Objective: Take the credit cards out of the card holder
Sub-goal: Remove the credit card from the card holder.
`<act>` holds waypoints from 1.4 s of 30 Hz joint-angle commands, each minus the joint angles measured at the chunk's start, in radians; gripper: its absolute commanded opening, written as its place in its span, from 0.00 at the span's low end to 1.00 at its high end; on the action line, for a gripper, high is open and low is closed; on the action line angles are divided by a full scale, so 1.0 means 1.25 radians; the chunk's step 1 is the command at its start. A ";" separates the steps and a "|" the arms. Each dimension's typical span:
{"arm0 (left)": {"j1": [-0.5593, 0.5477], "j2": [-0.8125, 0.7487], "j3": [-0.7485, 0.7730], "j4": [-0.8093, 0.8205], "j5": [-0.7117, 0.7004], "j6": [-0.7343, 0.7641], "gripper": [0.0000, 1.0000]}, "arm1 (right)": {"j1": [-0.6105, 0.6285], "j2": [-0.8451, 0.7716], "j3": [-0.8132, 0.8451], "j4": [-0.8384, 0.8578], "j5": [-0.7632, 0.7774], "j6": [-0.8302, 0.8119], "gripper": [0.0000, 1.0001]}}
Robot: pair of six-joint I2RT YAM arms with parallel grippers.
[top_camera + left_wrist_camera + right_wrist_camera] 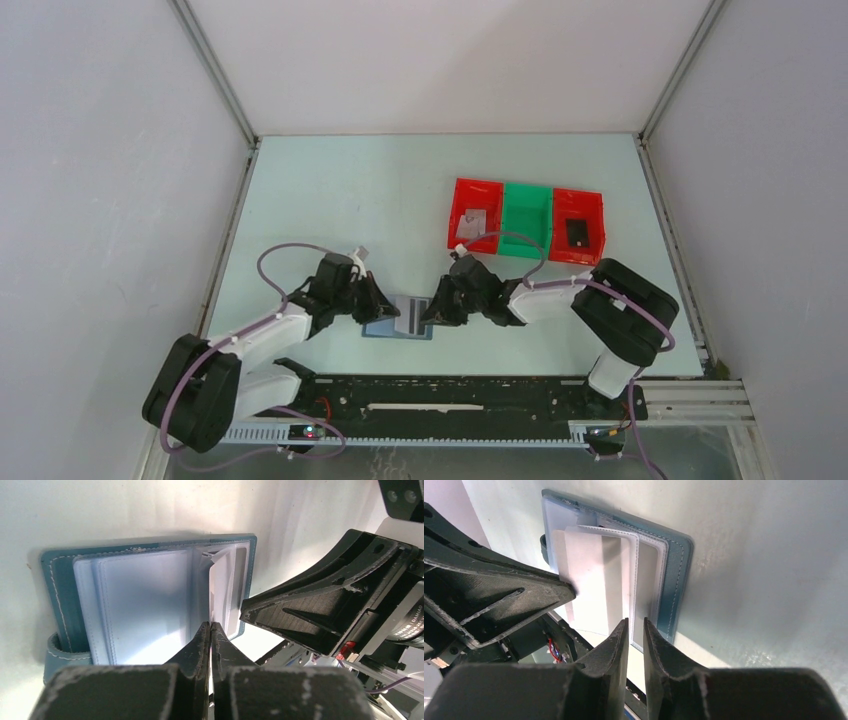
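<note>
The card holder (380,329) lies open on the table between both arms, teal outside with pale clear sleeves inside (135,595). A white credit card (591,575) stands up out of its sleeve, seen edge-on in the left wrist view (214,590). My left gripper (211,626) is shut on that card's edge, just left of the holder's fold (383,303). My right gripper (636,622) meets the holder from the right (430,312). Its jaws stand a sliver apart, open around the stitched edge of a clear sleeve (633,580).
Three bins stand in a row at the back right. The left red bin (462,195) holds a grey card (472,222). The green bin (527,195) is in the middle. The right red bin (595,215) holds a black card (577,233).
</note>
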 commanded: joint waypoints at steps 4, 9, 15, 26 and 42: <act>0.005 0.045 -0.028 0.059 0.038 0.007 0.07 | -0.005 -0.041 0.042 -0.044 0.032 -0.031 0.26; 0.005 0.050 -0.023 0.059 0.036 0.007 0.19 | -0.007 -0.006 0.066 -0.034 0.018 -0.035 0.26; 0.005 0.054 -0.023 0.059 0.033 0.009 0.21 | -0.010 0.019 0.080 -0.033 0.013 -0.037 0.26; 0.005 0.062 -0.026 0.087 0.042 0.003 0.27 | -0.012 0.025 0.079 -0.063 0.035 -0.038 0.25; 0.005 0.092 -0.029 0.094 0.037 0.000 0.29 | -0.008 -0.004 0.062 -0.079 0.065 -0.040 0.25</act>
